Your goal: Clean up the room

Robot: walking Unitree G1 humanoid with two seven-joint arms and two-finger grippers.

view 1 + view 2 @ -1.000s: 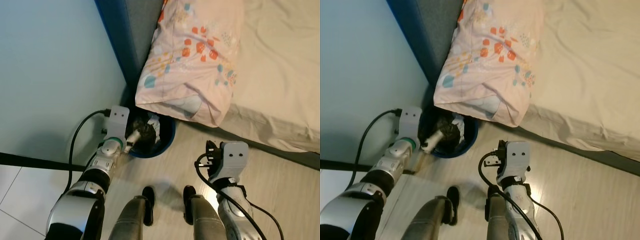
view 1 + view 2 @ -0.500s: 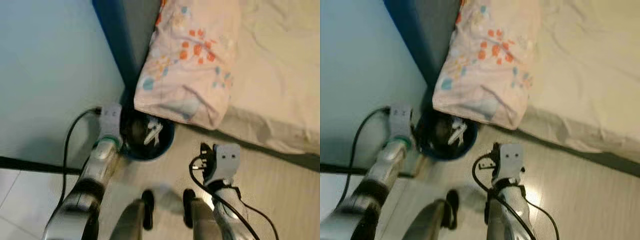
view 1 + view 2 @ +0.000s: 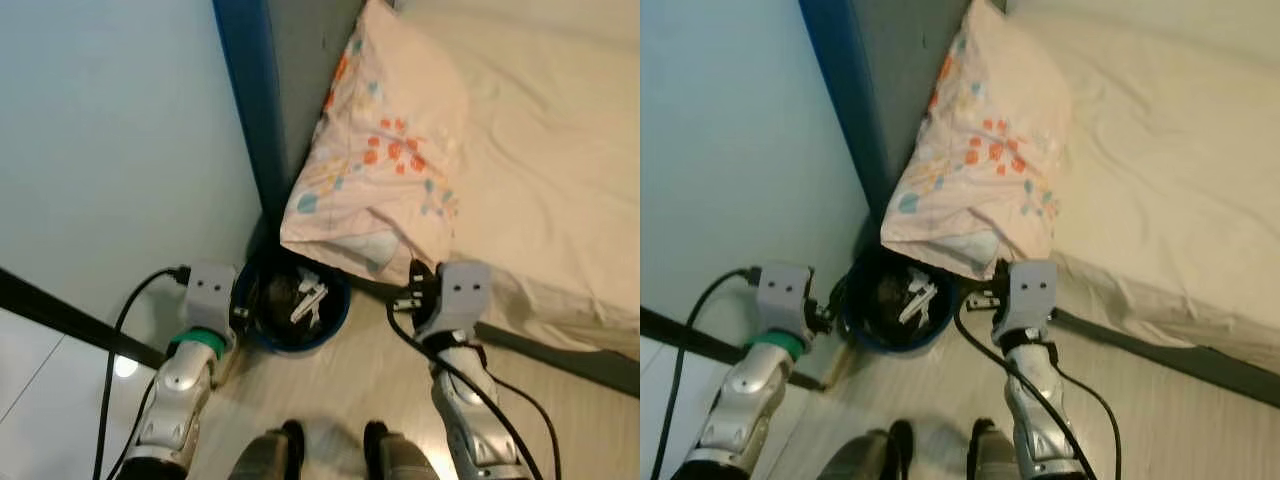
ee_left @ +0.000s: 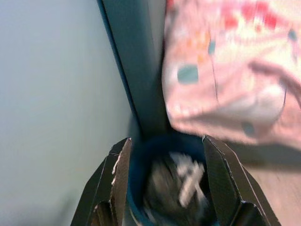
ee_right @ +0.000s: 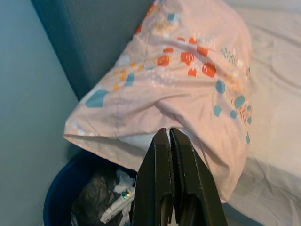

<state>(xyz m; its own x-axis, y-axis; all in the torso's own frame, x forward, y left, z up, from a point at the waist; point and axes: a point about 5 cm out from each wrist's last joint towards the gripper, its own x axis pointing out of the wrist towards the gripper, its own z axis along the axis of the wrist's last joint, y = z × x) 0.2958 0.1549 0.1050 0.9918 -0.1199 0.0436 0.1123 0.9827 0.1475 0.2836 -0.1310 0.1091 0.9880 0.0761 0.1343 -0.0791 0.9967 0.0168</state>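
A: Blue bin (image 3: 292, 305) wedged beside the bed corner, under the pillow's (image 3: 385, 160) overhang, already holding trash (image 3: 307, 297). Left gripper (image 4: 164, 186) just above the bin, fingers spread, nothing between.

B: Right gripper (image 5: 171, 181) beside the bin, pressed together. Could snag the overhanging pillow. No readable writing anywhere.

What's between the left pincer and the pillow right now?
The blue bin, holding trash, sits between the left pincer and the pillow, whose corner overhangs it; head views show this.

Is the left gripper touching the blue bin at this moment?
Apart. In the left wrist view the left gripper has its fingers open and empty, and the blue bin lies beyond their tips.
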